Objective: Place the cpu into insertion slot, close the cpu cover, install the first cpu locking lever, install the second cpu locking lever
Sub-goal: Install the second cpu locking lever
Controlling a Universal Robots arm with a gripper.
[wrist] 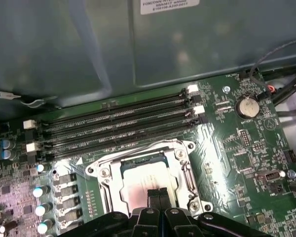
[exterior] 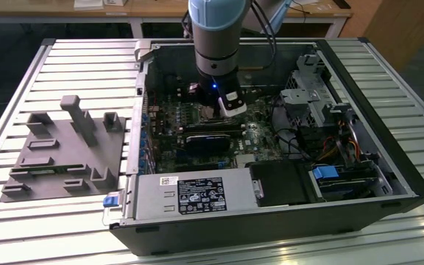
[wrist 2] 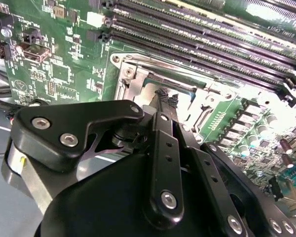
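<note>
Slatted metal forms the counter [exterior: 72,66] we see in the exterior view, carrying an open computer case [exterior: 271,221] and, toward that view's left, a grey fixture block [exterior: 64,160]. Inside the case lies the green motherboard [wrist: 241,158], with long black memory slots [wrist: 118,123] running just beside the insertion slot [wrist: 143,173]. We see the arm [exterior: 216,38] reaching straight down into the case. In the first wrist view the cpu cover [wrist: 106,185] lies flat as a silver frame around the socket, and the cpu [wrist: 138,183] shows through its window, seated in the slot. We find the end effector [wrist: 158,193] with its two black fingertips [wrist: 153,195] pressed together, nothing between them, their tips over the near edge of the chip; we cannot tell whether they touch it.
</note>
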